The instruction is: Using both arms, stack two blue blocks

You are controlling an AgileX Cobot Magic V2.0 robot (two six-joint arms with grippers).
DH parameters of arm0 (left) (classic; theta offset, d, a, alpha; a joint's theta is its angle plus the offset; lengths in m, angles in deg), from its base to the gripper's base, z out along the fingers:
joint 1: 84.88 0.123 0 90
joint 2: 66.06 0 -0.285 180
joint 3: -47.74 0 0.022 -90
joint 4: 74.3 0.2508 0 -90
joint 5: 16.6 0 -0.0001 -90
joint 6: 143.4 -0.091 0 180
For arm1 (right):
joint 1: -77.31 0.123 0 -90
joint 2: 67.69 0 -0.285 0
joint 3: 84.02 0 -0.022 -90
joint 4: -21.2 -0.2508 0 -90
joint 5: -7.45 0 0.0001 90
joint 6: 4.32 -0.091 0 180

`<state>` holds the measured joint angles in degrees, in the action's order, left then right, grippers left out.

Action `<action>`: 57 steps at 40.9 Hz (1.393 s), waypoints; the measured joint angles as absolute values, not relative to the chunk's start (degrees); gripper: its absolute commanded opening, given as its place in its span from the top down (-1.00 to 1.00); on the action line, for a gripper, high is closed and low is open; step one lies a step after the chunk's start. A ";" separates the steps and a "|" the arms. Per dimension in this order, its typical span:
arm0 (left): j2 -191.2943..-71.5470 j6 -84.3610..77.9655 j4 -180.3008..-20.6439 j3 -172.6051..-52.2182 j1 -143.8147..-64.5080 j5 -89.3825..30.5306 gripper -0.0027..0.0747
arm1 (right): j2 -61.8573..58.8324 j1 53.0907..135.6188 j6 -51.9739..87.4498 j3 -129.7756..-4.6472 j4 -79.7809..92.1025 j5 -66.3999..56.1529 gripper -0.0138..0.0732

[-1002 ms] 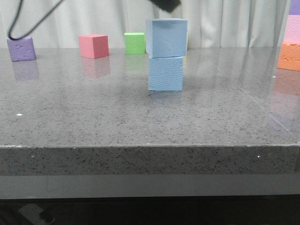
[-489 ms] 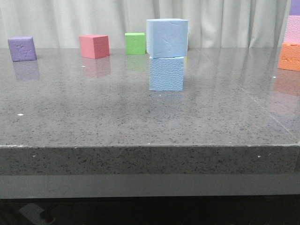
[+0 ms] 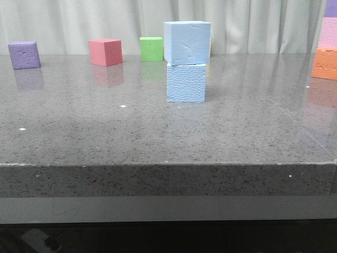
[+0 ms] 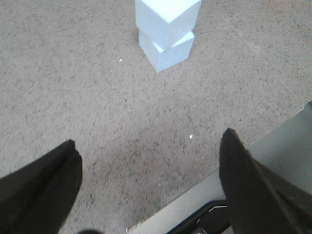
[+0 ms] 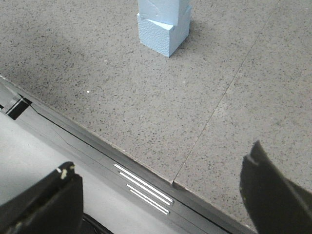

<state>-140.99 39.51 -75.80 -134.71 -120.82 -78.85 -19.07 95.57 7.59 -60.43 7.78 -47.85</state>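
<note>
Two pale blue blocks stand stacked near the middle of the grey table. The upper blue block (image 3: 187, 42) rests on the lower blue block (image 3: 186, 83), turned a little against it. The stack also shows in the left wrist view (image 4: 165, 29) and the right wrist view (image 5: 163, 24). Neither gripper shows in the front view. My left gripper (image 4: 148, 146) is open and empty above the table's front edge, well away from the stack. My right gripper (image 5: 158, 168) is open and empty over the table's front edge, also far from the stack.
A purple cube (image 3: 24, 55), a pink cube (image 3: 106, 51) and a green cube (image 3: 151, 48) stand along the back of the table. An orange cube (image 3: 325, 63) with a pink cube (image 3: 329, 31) on it stands at the right edge. The table's front edge (image 3: 168, 164) is near.
A black gripper end and cable above the stack one second ago have left the front view. The upper blue block stays on the lower one.
</note>
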 measured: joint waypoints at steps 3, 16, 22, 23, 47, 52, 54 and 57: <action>-136.19 39.66 -75.67 -128.83 -120.82 -76.73 -0.53 | -19.07 95.57 7.59 -60.43 7.78 -47.85 -0.82; -118.75 40.01 -75.58 -106.41 -120.82 -67.98 -0.53 | -19.16 95.57 7.59 -60.43 7.68 -46.33 -0.82; -112.43 40.01 -75.58 -101.06 -120.82 -61.83 -0.53 | -19.66 95.57 7.59 -60.43 7.58 -42.82 -0.79; -111.62 40.01 -75.58 -100.39 -120.82 -61.06 -0.53 | -19.79 95.57 7.59 -60.43 7.58 -42.43 -0.76; -110.14 40.09 -74.30 -98.71 -120.82 -54.50 0.98 | -19.92 95.57 7.59 -60.43 7.47 -41.90 0.84; -110.14 40.09 -74.30 -98.71 -120.82 -54.50 0.98 | -19.92 95.57 7.59 -60.43 7.47 -42.03 0.84; -110.14 40.09 -74.30 -98.71 -120.82 -54.50 0.98 | -19.92 95.57 7.59 -60.43 7.47 -42.13 0.84; -110.14 40.09 -74.30 -98.71 -120.82 -54.50 0.98 | -19.92 95.57 7.59 -60.43 7.47 -42.26 0.84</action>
